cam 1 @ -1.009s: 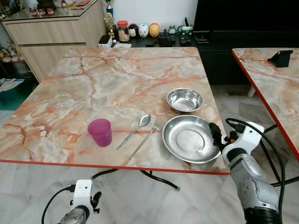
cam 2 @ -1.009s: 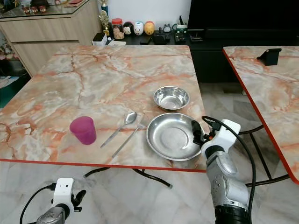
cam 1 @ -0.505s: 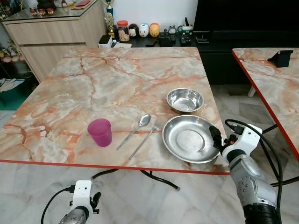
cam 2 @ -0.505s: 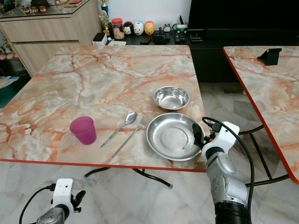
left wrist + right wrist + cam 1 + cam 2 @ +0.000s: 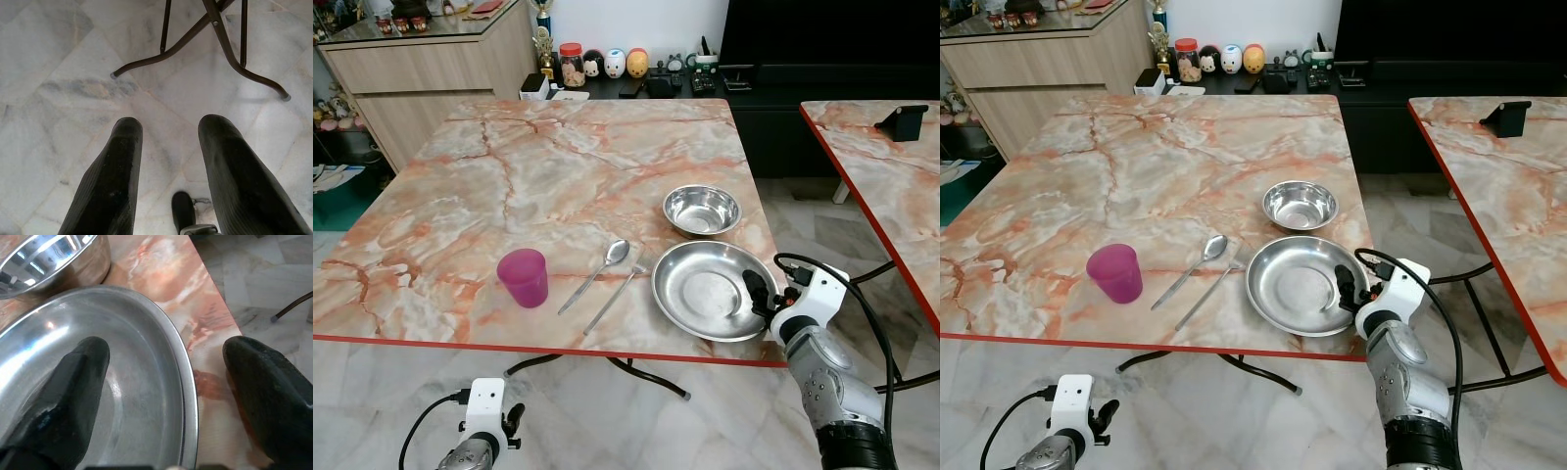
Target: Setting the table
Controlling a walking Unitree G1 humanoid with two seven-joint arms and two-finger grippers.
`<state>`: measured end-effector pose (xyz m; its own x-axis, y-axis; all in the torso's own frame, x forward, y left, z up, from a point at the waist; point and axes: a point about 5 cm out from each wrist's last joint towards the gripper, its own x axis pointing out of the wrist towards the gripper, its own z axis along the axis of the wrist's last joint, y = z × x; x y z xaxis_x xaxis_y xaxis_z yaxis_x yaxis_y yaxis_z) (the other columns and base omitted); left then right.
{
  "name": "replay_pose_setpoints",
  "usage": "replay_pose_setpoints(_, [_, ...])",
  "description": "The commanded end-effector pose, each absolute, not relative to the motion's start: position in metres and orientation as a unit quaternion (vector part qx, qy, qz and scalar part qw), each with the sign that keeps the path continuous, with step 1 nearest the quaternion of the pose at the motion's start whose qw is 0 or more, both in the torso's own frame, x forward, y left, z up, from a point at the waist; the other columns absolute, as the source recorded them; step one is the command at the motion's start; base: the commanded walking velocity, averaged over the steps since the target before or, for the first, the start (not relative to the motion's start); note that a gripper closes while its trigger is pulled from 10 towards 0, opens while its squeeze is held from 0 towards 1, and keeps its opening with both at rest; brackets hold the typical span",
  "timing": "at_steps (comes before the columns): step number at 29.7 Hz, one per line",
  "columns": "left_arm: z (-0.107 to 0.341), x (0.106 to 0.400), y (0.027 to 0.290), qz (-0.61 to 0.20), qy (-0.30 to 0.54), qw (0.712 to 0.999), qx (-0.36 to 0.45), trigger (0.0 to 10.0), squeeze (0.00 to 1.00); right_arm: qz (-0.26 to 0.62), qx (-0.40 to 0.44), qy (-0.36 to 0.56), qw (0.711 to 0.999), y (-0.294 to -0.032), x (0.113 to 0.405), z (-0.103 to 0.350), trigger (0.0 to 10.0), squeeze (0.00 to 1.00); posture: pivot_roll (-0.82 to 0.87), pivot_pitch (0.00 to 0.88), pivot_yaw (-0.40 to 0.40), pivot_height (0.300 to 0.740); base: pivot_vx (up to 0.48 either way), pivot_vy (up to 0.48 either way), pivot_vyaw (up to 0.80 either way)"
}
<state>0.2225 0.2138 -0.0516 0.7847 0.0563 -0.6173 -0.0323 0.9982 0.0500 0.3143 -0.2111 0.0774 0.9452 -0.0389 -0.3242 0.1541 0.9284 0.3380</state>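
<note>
right gripper (image 5: 756, 294) fingers spread, straddling the plate (image 5: 710, 290) rim at lower right by the worktop (image 5: 558, 186) edge; shallow pinch may slip and push it off.

no readable text, labels, brands, numbers or signs anywhere in these views

A marble table (image 5: 558, 166) with orange veins and a red edge carries the things; near its front edge stands a pink cup (image 5: 524, 277); beside it lie a spoon (image 5: 597, 273) and a fork (image 5: 615, 299), close together and slanted; next comes a wide steel plate (image 5: 710, 290); just behind that sits a small steel bowl (image 5: 701, 210).
</note>
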Motion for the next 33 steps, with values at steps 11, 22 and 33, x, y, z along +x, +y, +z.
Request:
replay_pose_setpoints(11, [-0.051, 0.221, 0.218, 0.03, 0.329, 0.944, 0.025, 10.0, 0.0, -0.034, 0.176, 0.165, 0.97, -0.202, 0.317, 0.074, 0.0, 0.0, -0.08, 0.0, 0.051, 0.74, 0.0, 0.0, 0.0])
replay_pose_setpoints(22, [-0.051, 0.222, 0.218, 0.024, 0.328, 0.944, 0.03, 10.0, 0.0, -0.031, 0.17, 0.173, 0.97, -0.2, 0.317, 0.073, 0.0, 0.0, -0.07, 0.0, 0.051, 0.74, 0.0, 0.0, 0.0])
replay_pose_setpoints(33, [-0.049, 0.227, 0.215, 0.014, 0.323, 0.946, 0.032, 10.0, 0.0, -0.028, 0.161, 0.201, 0.966, -0.195, 0.315, 0.068, 0.0, 0.0, -0.07, 0.0, 0.056, 0.74, 0.0, 0.0, 0.0])
